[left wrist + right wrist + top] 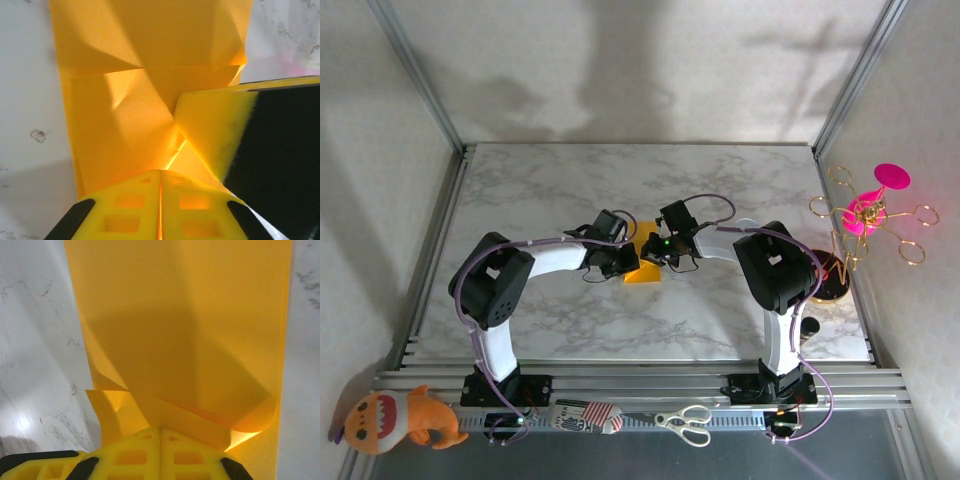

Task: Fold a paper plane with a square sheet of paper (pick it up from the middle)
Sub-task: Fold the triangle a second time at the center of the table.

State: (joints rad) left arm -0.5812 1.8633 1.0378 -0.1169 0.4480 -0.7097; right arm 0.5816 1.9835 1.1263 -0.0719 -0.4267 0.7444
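The left jaws at nine o'clock and right jaws at two o'clock both pinch shut on the part-folded square sheet of paper (642,272), seemingly pressing creases against the tabletop (570,190).

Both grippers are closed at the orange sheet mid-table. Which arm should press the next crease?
Left, probably. The left gripper is shut on the folded flaps of the sheet, creases straight ahead, so it could press along them. The right gripper pinches a lifted edge, plain paper ahead: better as anchor.
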